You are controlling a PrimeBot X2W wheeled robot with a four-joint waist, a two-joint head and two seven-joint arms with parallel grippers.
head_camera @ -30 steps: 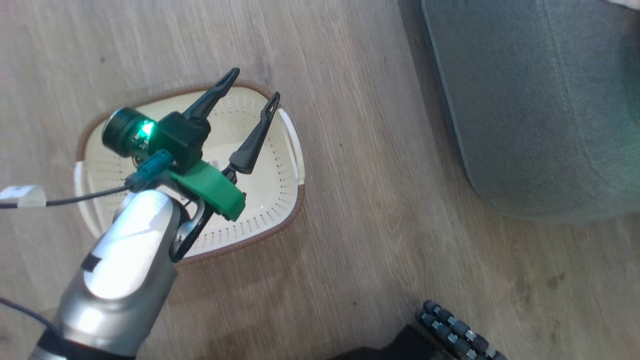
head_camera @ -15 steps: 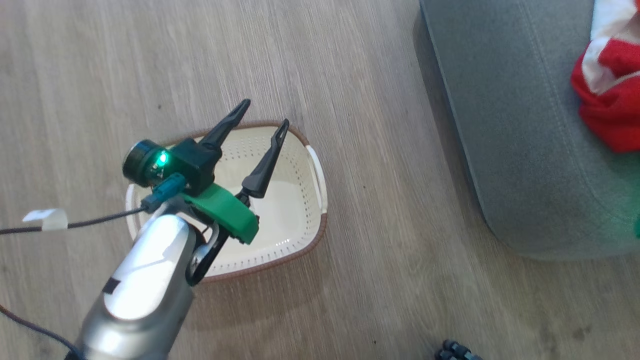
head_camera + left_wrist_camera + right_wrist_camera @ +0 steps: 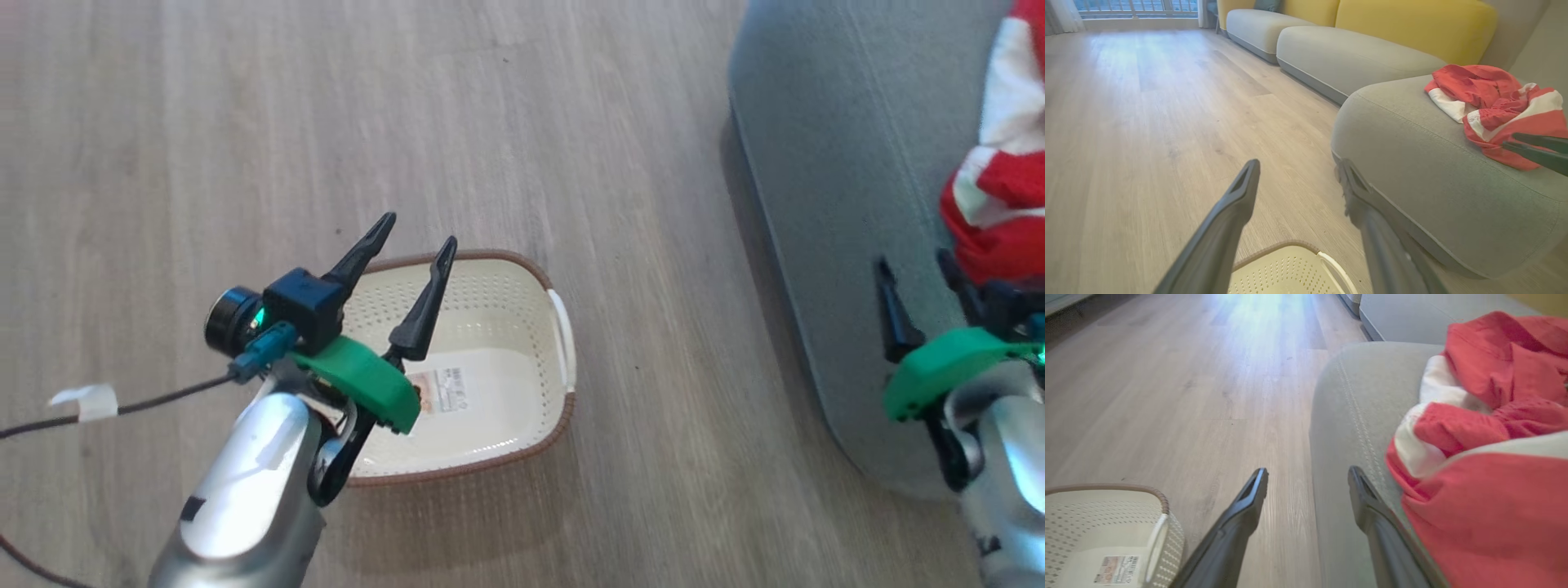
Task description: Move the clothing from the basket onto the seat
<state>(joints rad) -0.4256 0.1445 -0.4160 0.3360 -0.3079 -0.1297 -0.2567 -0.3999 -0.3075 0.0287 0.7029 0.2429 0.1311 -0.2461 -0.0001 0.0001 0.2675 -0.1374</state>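
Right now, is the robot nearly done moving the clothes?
Not yet: the clothing lies on the seat and the basket looks empty down to its label. In hand: nothing; the left hand and right hand are open. Left: the clothing I can see.

readable text: none; every mark is too small or too blurred to make out.
basket floor: the paper label (image 3: 441,390) lies flat inside the basket (image 3: 510,306); it is white, with an orange-pink patch at one end and a barcode beside it.
right wrist view: the paper label (image 3: 1117,570) shows barcode lines and rows of fine print, illegible.
cable: the tape flag (image 3: 82,400) on the cable (image 3: 163,398) looks plain white.
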